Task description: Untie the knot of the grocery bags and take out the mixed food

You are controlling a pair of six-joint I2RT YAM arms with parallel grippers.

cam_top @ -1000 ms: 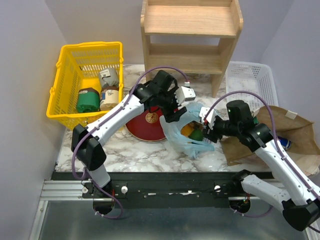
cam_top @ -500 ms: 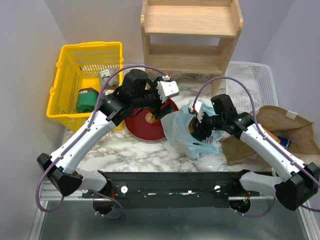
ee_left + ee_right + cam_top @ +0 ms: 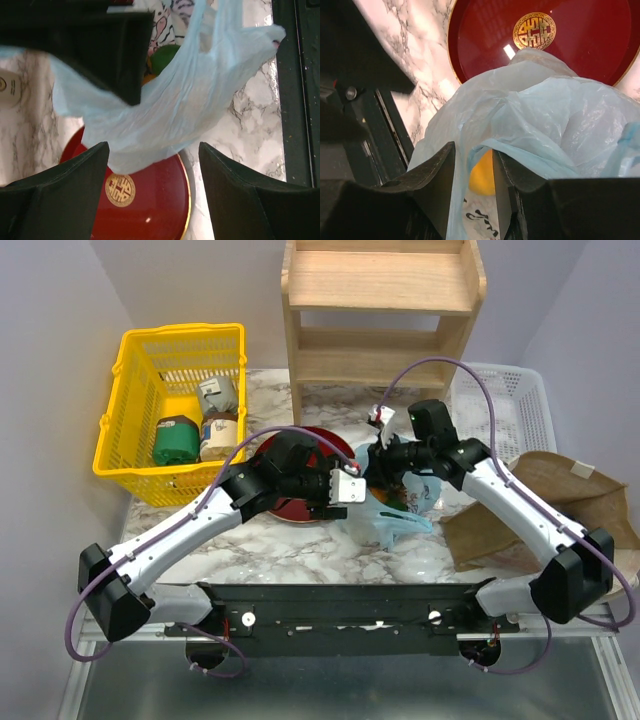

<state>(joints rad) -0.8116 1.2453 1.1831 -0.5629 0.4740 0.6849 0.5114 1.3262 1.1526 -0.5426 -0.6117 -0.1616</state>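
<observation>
Left arm has swung from the far side of the red plate [image 3: 318,436] to the near-left flank of the light-blue bag [image 3: 385,518]. The left gripper [image 3: 355,492] is spread wide with the film unclamped. The right gripper [image 3: 474,150] is part open at the bag's far top.

Step judged: opening the mouth; the knot is not discernible. Next, the left gripper should close on the opposite film and draw apart.

The bag is crumpled and translucent, just right of the plate, with a green fruit [image 3: 162,57] showing inside.

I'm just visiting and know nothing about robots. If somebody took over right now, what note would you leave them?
Left hand: open, at the blue bag, above the red plate.
Right hand: part open at the blue bag's film.
Blue bag sits on the table beside the plate, green fruit and orange fruit inside. Brown paper bag lies to its right.
Done: no food out yet.
Left: open both bags, take the food out.
</observation>
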